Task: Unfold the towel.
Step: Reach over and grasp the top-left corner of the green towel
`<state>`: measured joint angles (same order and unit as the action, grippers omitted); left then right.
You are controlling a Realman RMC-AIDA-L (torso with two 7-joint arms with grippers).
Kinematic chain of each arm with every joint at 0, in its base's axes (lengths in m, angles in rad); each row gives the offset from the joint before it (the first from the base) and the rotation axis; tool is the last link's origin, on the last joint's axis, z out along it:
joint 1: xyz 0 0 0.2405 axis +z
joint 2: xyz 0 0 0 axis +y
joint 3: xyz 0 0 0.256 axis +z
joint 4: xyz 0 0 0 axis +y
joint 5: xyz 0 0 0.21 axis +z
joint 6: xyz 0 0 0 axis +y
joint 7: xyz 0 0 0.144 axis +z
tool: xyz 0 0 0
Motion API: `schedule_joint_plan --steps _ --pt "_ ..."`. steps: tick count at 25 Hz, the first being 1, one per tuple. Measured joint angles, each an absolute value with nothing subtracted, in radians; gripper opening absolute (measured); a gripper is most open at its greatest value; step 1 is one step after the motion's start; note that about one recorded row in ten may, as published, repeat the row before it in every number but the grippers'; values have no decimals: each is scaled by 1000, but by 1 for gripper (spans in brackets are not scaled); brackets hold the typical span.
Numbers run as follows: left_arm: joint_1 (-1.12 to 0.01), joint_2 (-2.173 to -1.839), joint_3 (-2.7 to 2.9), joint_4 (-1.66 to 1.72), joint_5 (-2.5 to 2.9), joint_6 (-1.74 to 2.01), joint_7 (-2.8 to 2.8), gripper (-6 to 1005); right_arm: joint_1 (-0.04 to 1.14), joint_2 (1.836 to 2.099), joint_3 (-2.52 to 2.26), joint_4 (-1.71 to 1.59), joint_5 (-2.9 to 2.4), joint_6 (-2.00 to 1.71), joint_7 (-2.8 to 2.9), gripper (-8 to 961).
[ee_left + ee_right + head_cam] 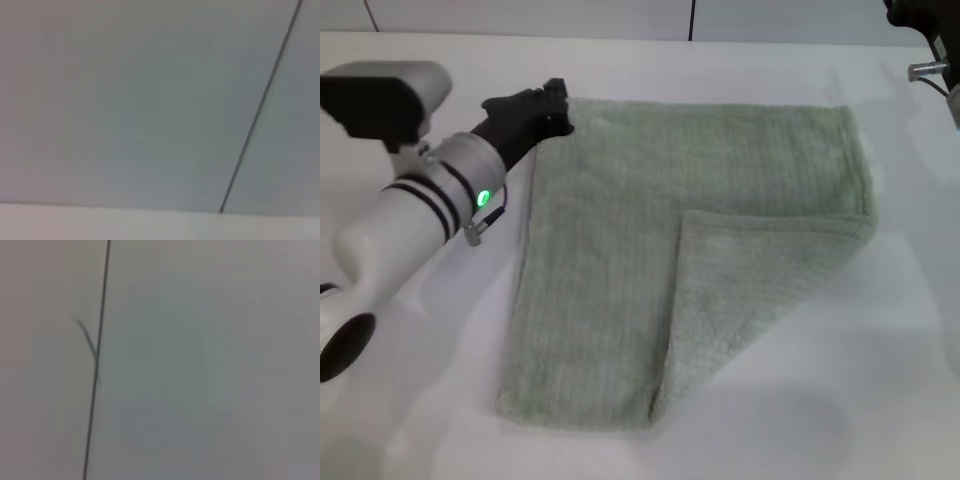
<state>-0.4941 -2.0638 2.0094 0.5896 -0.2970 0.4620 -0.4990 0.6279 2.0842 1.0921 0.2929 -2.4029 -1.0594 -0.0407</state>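
**Towel lies mostly spread, one corner folded over**

We see the towel [620, 260], a pale sage-green ribbed terry cloth, lying flat on the white table [840, 400]. Most of it is opened out in a single layer, but its near right corner is doubled back across the cloth, making a triangular flap [750, 290] whose point reaches to about the middle of the towel. The fold line runs from the towel's right edge down to its near edge.

The left gripper [556, 108] sits at the far left corner of the towel, its black fingers over the hem. We cannot tell whether its jaws are spread or shut, or whether they are pinching the cloth, since the dark hand hides the tips. The white left arm [410, 220], with a green light on its wrist, reaches in from the towel's left side.

The right gripper is not seen; only a dark part of the right arm [920, 20] shows beyond the towel's far right corner.

Both wrist views show a plain pale wall [125, 100] with one thin dark seam [260, 110], the left one also a strip of the white table.
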Motion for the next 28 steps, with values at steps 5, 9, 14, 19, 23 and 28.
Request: schedule_joint_plan --steps 5,9,14,19,23,28 --pt "-545 -2070 2008 606 -272 316 -499 -2 632 2083 1078 293 -2404 -1058 -44 731" --pt "-567 -2072 2004 608 -268 264 -499 -2 633 2083 1077 293 -2407 -1056 -45 731" --pt "-620 -2072 1988 623 -268 104 -498 -2 635 2083 1077 288 -2429 -1054 -53 732" --pt "-628 -2071 1978 662 -268 41 -495 -2 644 2082 1077 279 -2431 -1051 -54 732" --pt "-625 -2066 1953 711 -268 -50 -488 -2 647 2082 1077 276 -2436 -1042 -55 731" --pt "-619 -2063 1932 751 -268 -126 -478 -2 647 2082 1077 272 -2445 -1040 -55 732"
